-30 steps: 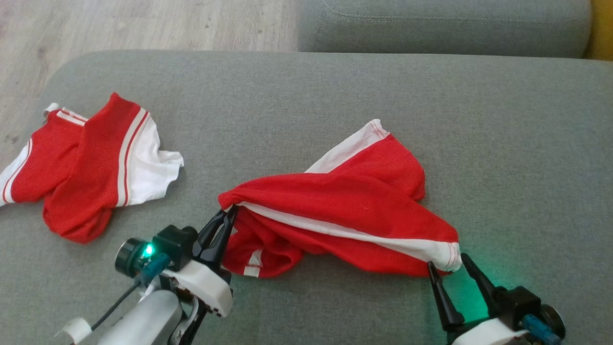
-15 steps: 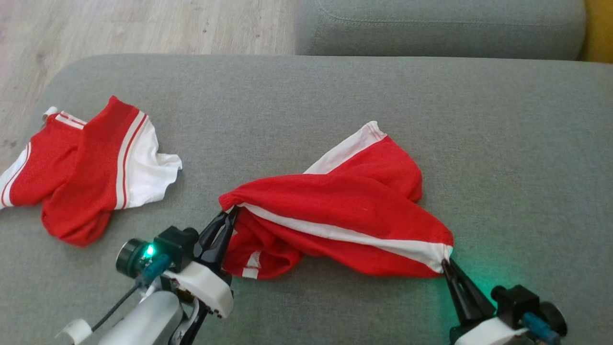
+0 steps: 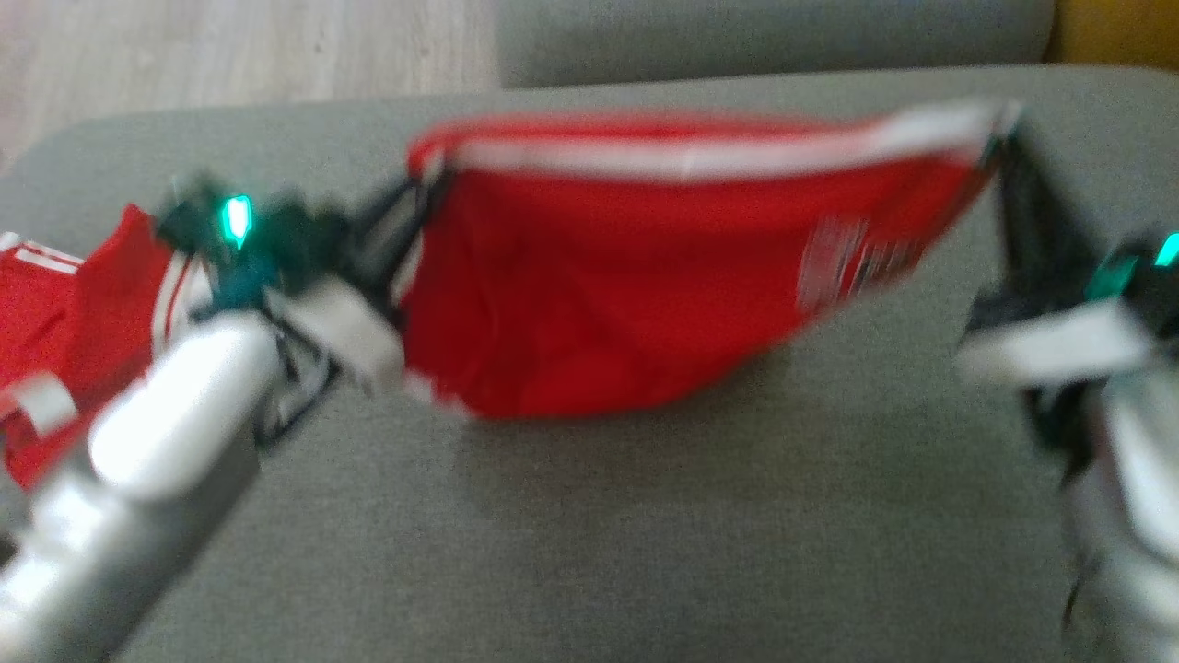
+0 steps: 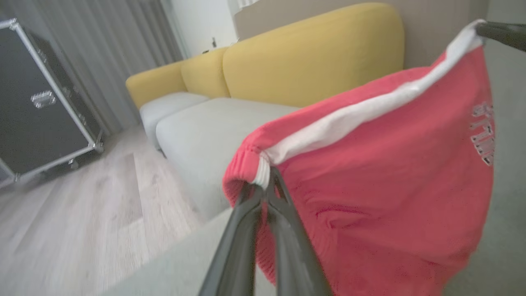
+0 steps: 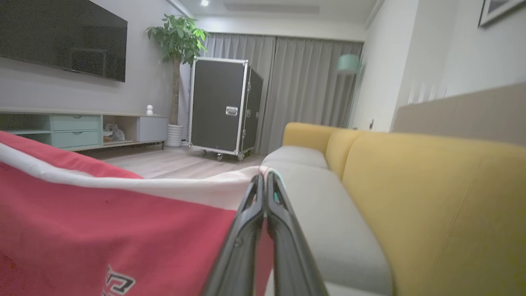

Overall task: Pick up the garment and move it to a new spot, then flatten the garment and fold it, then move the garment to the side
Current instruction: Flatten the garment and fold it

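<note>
**Q:** What lies under my work area, head view?
**A:** I log a grey seat cushion (image 3: 645, 516), blurred. A second grey cushion (image 3: 774, 37) sits behind it, with pale wood floor (image 3: 230, 46) at the upper left.

**Q:** Anything on the cushion?
**A:** A spare red-and-white garment (image 3: 55, 313), crumpled at the cushion's left edge.

**Q:** And the room, from my right wrist view?
**A:** I note a yellow sofa back (image 5: 431, 185) above a grey seat. A black flight case (image 5: 224, 111) with metal edging stands on castors before grey curtains (image 5: 308, 90), with a potted plant (image 5: 178, 39) just beside it. A dark wall screen (image 5: 61, 37) hangs above a low cabinet (image 5: 78, 129). A teal lampshade (image 5: 348, 63) is near the curtains.
</note>
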Controlling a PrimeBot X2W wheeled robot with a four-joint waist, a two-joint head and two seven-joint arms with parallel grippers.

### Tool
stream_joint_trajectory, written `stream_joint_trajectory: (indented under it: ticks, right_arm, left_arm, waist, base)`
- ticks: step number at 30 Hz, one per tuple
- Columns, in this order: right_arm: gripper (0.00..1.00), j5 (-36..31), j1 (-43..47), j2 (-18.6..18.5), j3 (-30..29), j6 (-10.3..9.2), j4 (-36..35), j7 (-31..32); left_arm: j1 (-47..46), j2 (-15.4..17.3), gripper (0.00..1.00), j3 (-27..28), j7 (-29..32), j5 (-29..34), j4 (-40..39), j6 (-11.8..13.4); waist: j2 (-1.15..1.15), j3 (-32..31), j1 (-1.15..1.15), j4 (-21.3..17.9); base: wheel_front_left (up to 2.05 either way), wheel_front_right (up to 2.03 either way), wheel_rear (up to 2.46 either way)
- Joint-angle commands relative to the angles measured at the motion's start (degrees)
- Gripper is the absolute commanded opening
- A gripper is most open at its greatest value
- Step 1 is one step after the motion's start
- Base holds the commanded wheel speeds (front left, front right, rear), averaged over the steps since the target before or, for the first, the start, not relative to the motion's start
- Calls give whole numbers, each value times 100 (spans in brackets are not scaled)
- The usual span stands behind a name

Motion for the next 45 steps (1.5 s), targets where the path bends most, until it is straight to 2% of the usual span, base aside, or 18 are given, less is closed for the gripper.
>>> stream_joint_trajectory:
  ticks: [1,3,4,8,11,13,18,19,24,31,34,40,45]
  right_arm:
    - [0,-65,-809,-310,86,-4,-107,-62]
    - [0,-35,-1507,-495,24,-4,34,-62]
    - [0,-12,-2208,-755,5,-4,156,-62]
    - [0,28,-3476,-1249,-41,-4,279,-62]
    - [0,10,-3887,-1460,-57,-4,197,-62]
    - [0,-10,-3853,-1587,-73,-4,148,-62]
    - [0,123,-2756,-1668,-73,-4,135,-62]
    - [0,123,-2756,-1668,-73,-4,135,-62]
    - [0,310,-1121,-1484,-277,-4,169,-62]
    - [0,459,746,-1109,-647,-4,-216,75]
    - [0,646,1292,-1073,-739,-4,-470,256]
    - [0,769,2120,-1097,-1213,-4,-1100,646]
    - [0,715,1959,-1125,-1441,-4,-1494,1012]
  left_arm:
    - [-898,176,0,213,113,77,-139,-115]
    - [-1546,115,0,112,207,135,-29,-211]
    - [-2271,-30,0,-44,244,198,140,-254]
    - [-3593,-351,0,-294,-143,258,550,-269]
    - [-4070,-537,0,-404,-516,213,867,-270]
    - [-4079,-612,0,-590,-650,69,937,-271]
    - [-3324,-502,0,-1509,-773,-370,807,-271]
    - [-3324,-502,0,-1509,-773,-370,807,-271]
    - [-2016,-499,0,-2261,-800,-715,644,-272]
    - [-76,-704,0,-2483,-791,-674,459,-272]
    - [567,-680,0,-2491,-505,-428,179,-272]
    - [966,-452,0,-2494,-500,-544,-213,-272]
    - [966,-461,0,-2211,-638,-824,-634,-244]
  waist:
    - [0,282,0,-132]
    - [0,477,0,-203]
    - [0,693,0,-232]
    - [0,997,0,-350]
    - [0,1045,0,-424]
    - [0,1029,0,-450]
    - [0,932,0,-520]
    - [0,932,0,-520]
    - [0,817,0,-562]
    - [0,604,0,-672]
    - [0,503,0,-735]
    - [0,336,0,-747]
    - [0,306,0,-618]
  base:
    - [0,0,0]
    - [0,0,0]
    - [0,0,0]
    - [0,0,0]
    - [0,0,0]
    - [0,0,0]
    - [0,0,0]
    - [0,0,0]
    - [0,0,0]
    - [0,0,0]
    - [0,0,0]
    - [0,0,0]
    - [0,0,0]
